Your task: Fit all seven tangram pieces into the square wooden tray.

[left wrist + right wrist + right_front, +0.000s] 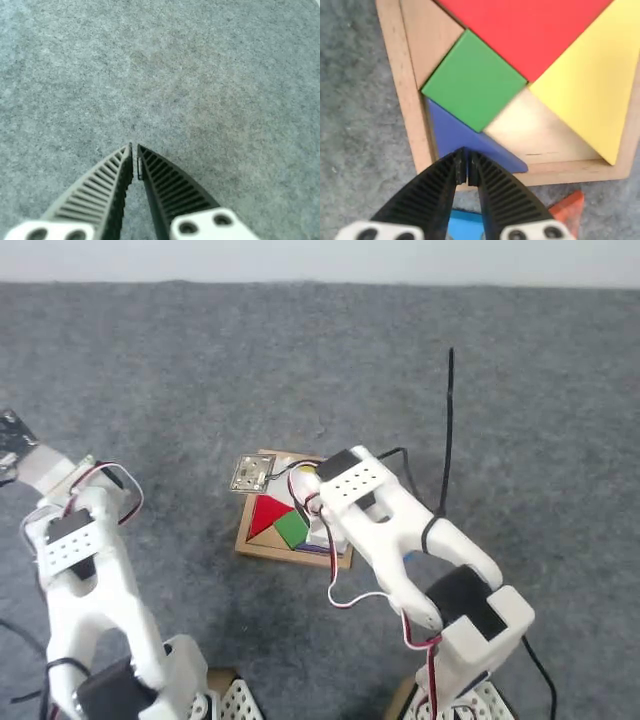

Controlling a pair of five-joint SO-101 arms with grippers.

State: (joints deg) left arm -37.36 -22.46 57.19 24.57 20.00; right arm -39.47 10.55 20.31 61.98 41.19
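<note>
Two loose pieces (567, 207) beside tray (401, 60)

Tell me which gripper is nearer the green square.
Right. The right gripper sits at the tray rim, over the dark blue piece beside the green square; the left gripper is over grey carpet, well away.

The right arm (400, 530) is stretched forward, the left arm (90, 580) angled outward, both with jaws closed (tips together).

pale wooden tray (412, 107), fuzzy grey carpet (200, 75)
</note>
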